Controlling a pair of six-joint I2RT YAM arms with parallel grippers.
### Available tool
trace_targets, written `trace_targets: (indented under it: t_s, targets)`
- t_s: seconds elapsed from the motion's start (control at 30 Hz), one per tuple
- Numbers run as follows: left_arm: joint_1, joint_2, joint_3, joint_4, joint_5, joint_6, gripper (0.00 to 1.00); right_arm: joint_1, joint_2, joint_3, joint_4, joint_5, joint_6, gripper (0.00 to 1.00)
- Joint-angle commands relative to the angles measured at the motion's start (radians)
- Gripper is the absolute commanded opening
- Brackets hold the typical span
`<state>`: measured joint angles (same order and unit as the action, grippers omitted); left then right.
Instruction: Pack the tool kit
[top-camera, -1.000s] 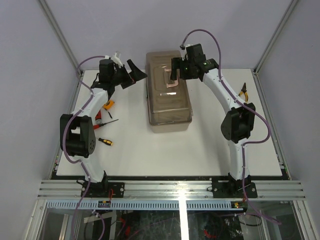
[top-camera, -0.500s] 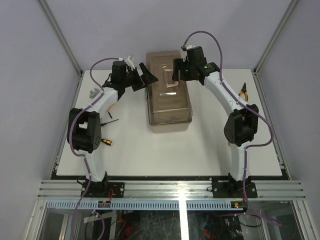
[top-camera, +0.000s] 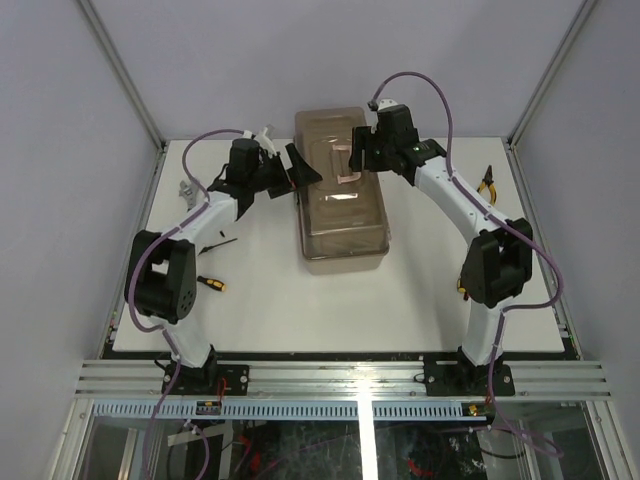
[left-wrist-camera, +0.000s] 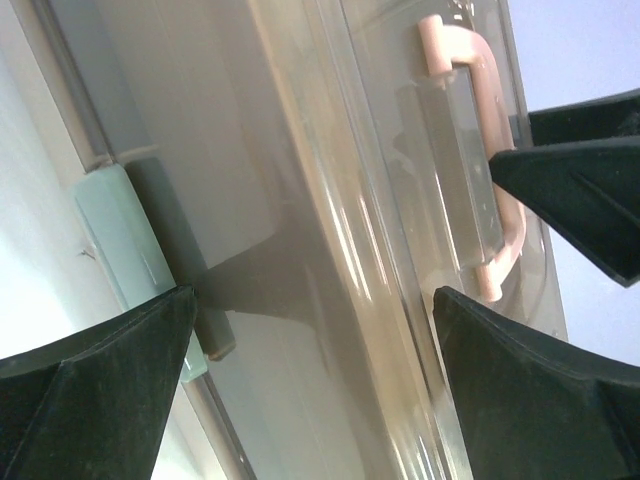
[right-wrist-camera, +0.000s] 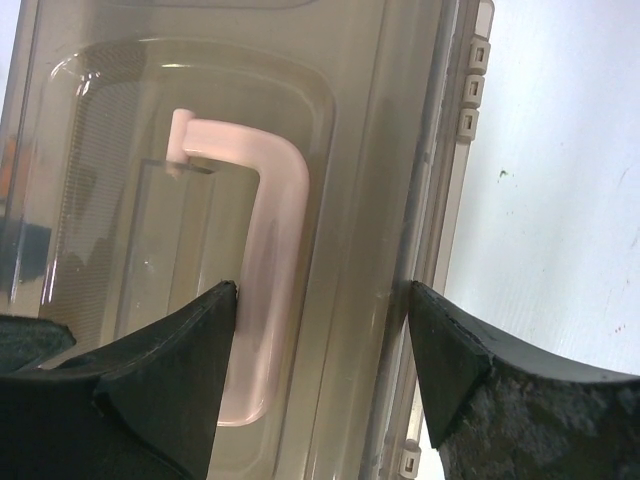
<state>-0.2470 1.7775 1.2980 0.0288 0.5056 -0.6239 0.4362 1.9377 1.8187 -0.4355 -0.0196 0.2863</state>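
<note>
Overhead view looks down from above the tabletop's (top-camera: 400, 290) near edge across all of it; both wrist views sit close over the toolbox lid (top-camera: 340, 205), sharing its handle (right-wrist-camera: 275, 250)

I see the left white-and-black arm (top-camera: 205, 215) and the right white-and-black arm (top-camera: 452, 197) both reaching forward, elbows out, wrists turned inward toward each other. Left black two-finger gripper (top-camera: 305, 172) (left-wrist-camera: 312, 300): jaws spread wide. Right black two-finger gripper (top-camera: 352, 158) (right-wrist-camera: 320, 290): jaws apart too.

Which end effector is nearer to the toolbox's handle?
Right. The right end effector straddles the handle from above; the left end effector is open at the left edge of the toolbox, short of the handle.
</note>
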Motion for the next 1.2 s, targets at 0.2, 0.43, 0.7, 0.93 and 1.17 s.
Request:
trace_targets:
  t_s: [0.2, 0.43, 0.7, 0.93, 1.17]
  targets:
    - [-0.092, -0.186, -0.281, 0.012, 0.06, -0.045, 1.0, 0.091, -0.11, -0.252, -0.169, -0.029, 0.031, 0.63]
    - [-0.092, -0.274, -0.396, 0.032, 0.054, -0.059, 1.0, 0.092, -0.195, -0.323, -0.193, -0.006, 0.05, 0.64]
    - [-0.014, -0.295, -0.272, -0.029, 0.06, -0.036, 1.0, 0.091, -0.191, -0.306, -0.226, 0.02, 0.033, 0.65]
    - [0.196, -0.23, -0.337, 0.138, 0.298, -0.131, 1.0, 0.092, -0.182, -0.308, -0.229, 0.026, 0.025, 0.65]
    - [0.198, -0.147, -0.404, 0.184, 0.314, -0.114, 1.0, 0.092, -0.164, -0.294, -0.238, 0.026, 0.02, 0.66]
